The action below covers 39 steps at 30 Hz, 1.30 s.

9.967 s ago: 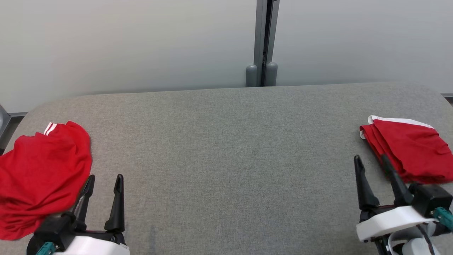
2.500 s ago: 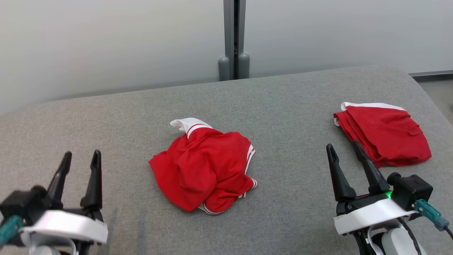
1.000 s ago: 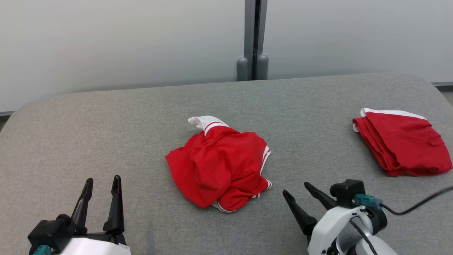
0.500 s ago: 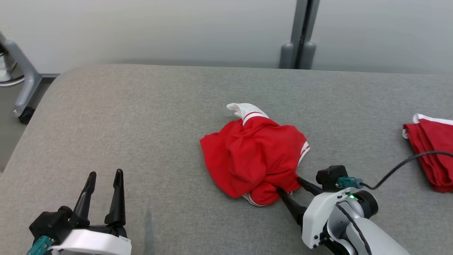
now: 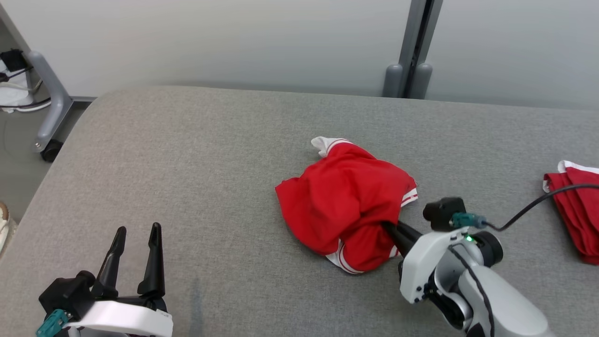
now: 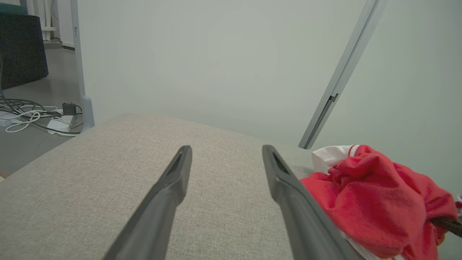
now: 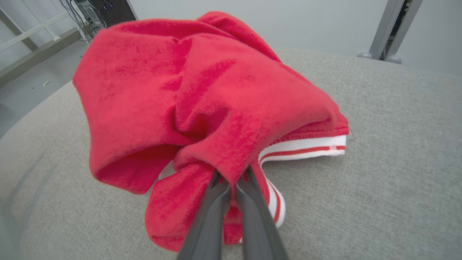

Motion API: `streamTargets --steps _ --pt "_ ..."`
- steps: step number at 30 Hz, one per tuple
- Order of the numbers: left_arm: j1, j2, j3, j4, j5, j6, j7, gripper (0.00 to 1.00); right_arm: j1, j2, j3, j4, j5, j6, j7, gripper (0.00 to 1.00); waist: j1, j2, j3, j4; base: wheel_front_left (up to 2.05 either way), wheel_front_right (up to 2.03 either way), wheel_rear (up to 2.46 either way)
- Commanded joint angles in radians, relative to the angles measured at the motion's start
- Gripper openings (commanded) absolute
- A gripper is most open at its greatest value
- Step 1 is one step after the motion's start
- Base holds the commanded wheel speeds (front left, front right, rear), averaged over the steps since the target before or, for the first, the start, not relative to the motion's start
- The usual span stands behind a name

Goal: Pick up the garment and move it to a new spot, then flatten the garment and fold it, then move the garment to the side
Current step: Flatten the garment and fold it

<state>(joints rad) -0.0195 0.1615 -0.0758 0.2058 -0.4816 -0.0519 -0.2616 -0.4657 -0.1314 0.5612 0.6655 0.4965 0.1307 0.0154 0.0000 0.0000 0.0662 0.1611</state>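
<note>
A crumpled red garment with white striped trim lies in a heap near the middle of the grey padded table. My right gripper is shut on a fold at the heap's near right edge, and its fingertips are buried in the cloth. In the right wrist view the two fingers pinch red fabric that bunches up over them. My left gripper stands open above the table's near left, holding nothing. The left wrist view has the garment to the right of the open left gripper.
A second red garment, folded, lies at the table's right edge, with my right arm's black cable passing in front of it. A grey wheeled stand is on the floor past the table's left end. A wall with a grey post backs the table.
My right gripper has gone in to the heap's near right edge and shut on a fold, bunching the cloth. The camera has swung, shifting the scene rightward. My left gripper stays open.
</note>
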Motion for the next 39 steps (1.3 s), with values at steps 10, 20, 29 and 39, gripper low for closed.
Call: streamTargets --steps 10,20,29,39 --pt "0.001 -0.015 0.005 -0.011 0.019 -0.013 -0.004 1.0 -0.114 -0.169 -0.013 -0.241 0.145 0.0 0.214 0.0 0.0 0.0 0.0 -0.052 0.0 0.0 0.0" --pt "-0.074 -0.004 0.008 0.002 0.004 -0.05 -0.004 1.0 -0.325 -0.287 -0.196 -0.067 0.163 0.0 0.454 0.0 0.0 0.0 0.14 0.009 0.0 0.0 0.0" --pt "-0.099 -0.007 0.013 0.035 0.015 -0.066 -0.004 1.0 -0.381 -0.209 -0.238 0.08 0.062 0.0 0.229 1.0 0.0 0.0 0.114 -0.021 0.0 0.0 0.0" --pt "-0.026 -0.023 0.033 0.03 0.04 -0.045 -0.004 1.0 -0.173 -0.202 -0.183 -0.128 0.091 0.0 -0.021 1.0 0.0 0.0 -0.008 -0.142 0.0 0.0 0.0"
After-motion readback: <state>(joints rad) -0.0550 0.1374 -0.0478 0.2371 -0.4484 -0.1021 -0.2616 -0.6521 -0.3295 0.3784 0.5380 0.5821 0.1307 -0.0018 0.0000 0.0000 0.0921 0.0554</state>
